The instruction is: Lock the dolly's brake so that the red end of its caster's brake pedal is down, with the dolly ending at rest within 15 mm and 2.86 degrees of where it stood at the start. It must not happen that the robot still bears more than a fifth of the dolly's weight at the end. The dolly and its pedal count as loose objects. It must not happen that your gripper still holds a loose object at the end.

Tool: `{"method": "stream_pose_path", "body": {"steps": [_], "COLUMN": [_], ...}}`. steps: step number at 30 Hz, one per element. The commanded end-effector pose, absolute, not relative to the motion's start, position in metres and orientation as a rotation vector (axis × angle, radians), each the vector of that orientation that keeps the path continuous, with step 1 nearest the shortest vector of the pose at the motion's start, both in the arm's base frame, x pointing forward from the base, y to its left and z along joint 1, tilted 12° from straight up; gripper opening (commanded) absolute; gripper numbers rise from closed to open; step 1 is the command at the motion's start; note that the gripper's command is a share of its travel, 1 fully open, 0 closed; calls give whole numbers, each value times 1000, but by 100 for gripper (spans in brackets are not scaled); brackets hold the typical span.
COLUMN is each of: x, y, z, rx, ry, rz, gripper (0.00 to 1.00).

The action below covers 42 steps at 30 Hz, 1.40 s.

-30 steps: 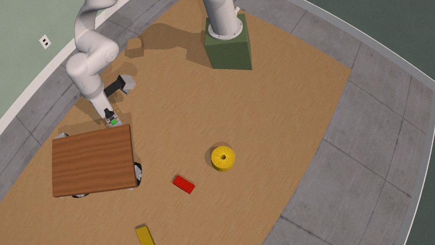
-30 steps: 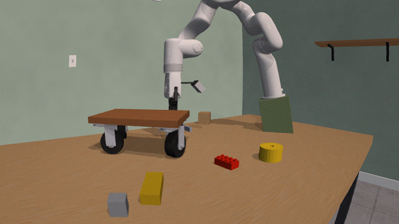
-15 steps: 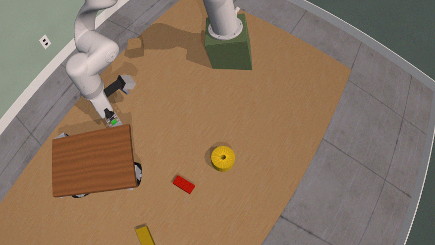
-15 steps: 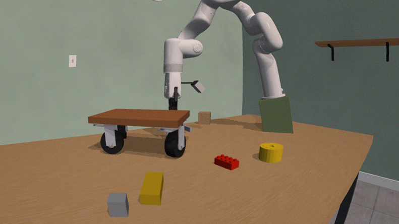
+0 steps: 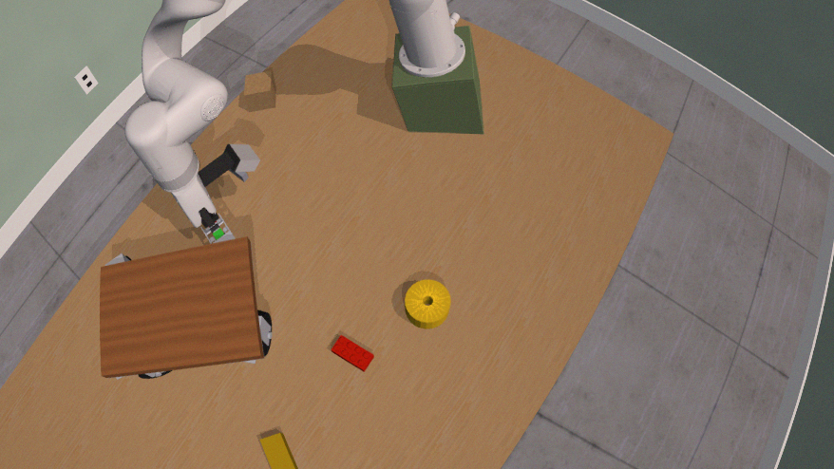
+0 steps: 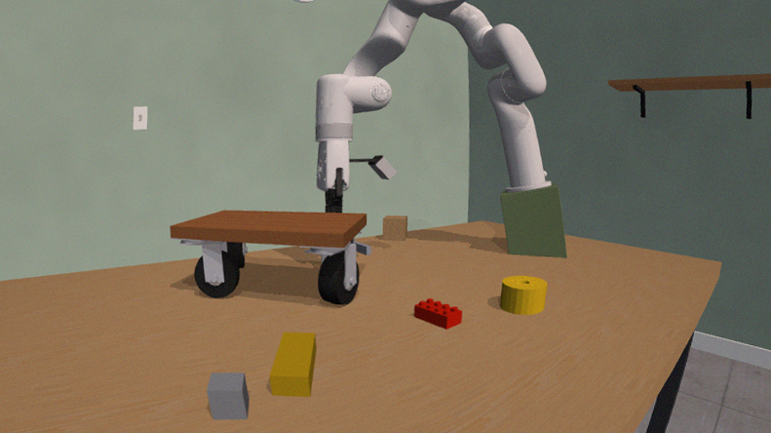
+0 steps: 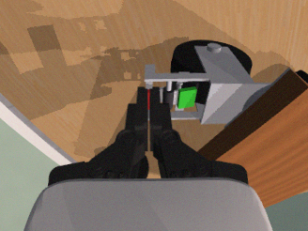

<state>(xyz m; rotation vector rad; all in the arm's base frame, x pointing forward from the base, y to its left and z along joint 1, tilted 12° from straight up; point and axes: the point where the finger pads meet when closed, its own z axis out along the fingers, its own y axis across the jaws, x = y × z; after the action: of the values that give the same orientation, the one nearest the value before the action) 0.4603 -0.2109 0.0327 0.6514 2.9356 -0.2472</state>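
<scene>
The dolly (image 5: 178, 306) has a brown wooden deck on black casters and stands at the table's left; it also shows in the exterior view (image 6: 271, 226). The brake pedal sits on the caster at the deck's far corner. Its green end (image 5: 218, 233) is plain in the wrist view (image 7: 186, 97). Its red end (image 7: 148, 95) shows only as a thin line between my fingertips. My gripper (image 5: 208, 220) is shut and empty, pointing down with its tips right on the red end (image 7: 148, 102). In the exterior view the gripper (image 6: 333, 203) is just behind the deck's far edge.
A yellow cylinder (image 5: 427, 303), a red brick (image 5: 351, 352) and a yellow block (image 5: 277, 450) lie right of and in front of the dolly. A grey cube (image 6: 227, 394) sits near the front. A small wooden cube (image 5: 257, 83) and the arm's green pedestal (image 5: 437, 87) stand at the back.
</scene>
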Motion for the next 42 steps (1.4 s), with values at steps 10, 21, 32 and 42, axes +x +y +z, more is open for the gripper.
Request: {"method": "stream_pose_path", "body": {"steps": [10,21,32,42], "x": [462,462,462,463], "y": [-211,-212,-212,-213], "z": [34,33,28,24], "rx": [650,650,650,650], "ry": [2932,2932,2932,2932], "rz": [-248,-248,-248,-248], "gripper": [0,0,0,0]}}
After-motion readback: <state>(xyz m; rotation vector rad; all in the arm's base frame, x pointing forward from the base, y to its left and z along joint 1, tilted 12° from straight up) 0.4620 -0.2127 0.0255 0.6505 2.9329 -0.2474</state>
